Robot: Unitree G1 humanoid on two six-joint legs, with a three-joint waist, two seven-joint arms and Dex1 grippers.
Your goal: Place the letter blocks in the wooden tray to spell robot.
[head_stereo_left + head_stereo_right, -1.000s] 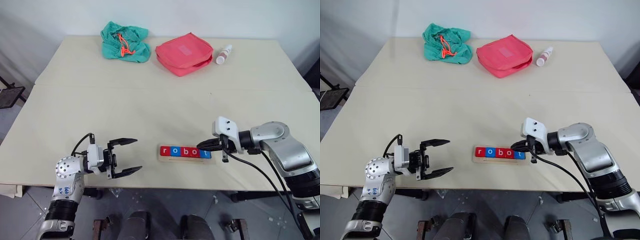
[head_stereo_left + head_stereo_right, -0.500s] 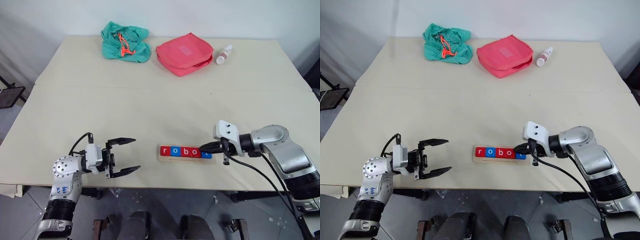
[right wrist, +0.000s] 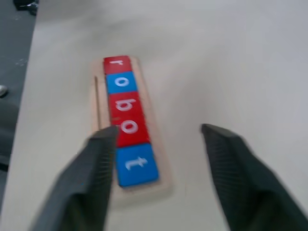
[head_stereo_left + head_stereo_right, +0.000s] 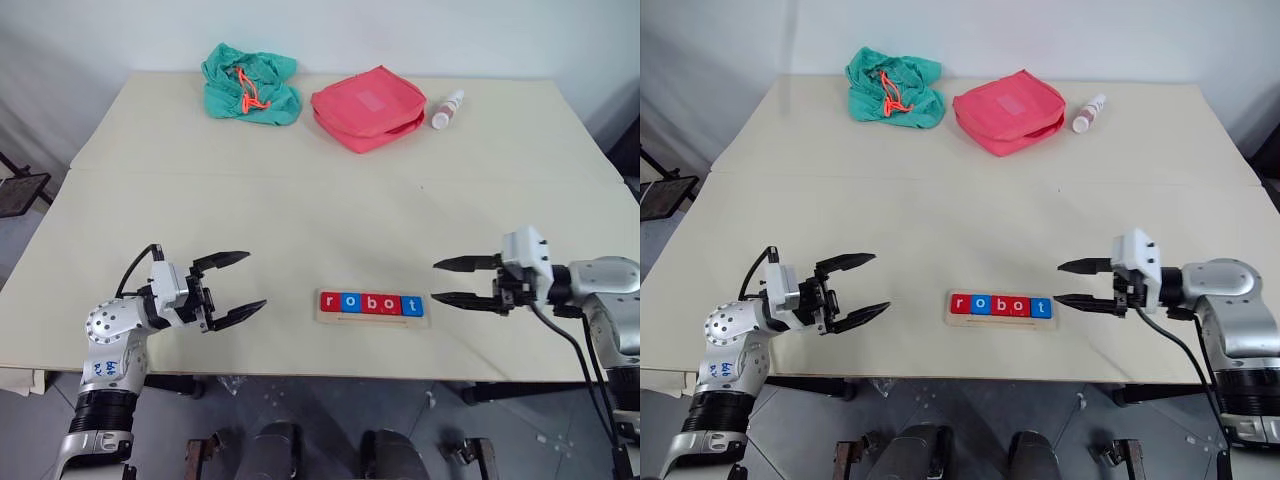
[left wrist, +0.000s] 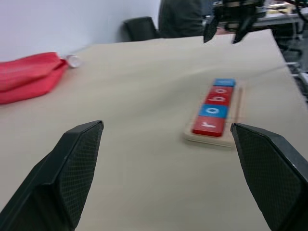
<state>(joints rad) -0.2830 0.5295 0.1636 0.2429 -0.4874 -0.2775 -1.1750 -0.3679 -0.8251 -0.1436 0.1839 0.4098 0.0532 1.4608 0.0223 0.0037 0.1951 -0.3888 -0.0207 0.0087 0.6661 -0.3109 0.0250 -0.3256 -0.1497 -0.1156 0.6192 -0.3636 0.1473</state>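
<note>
Blocks in tray, apparently "robot"

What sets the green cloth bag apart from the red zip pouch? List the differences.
1. The green cloth bag is crumpled and limp; the red zip pouch keeps a flat, squarish shape.
2. The green bag has an orange drawstring; the red pouch closes with a zip.
3. The green bag lies left of the red pouch.

Both rest at the far edge of the beige table.
</note>
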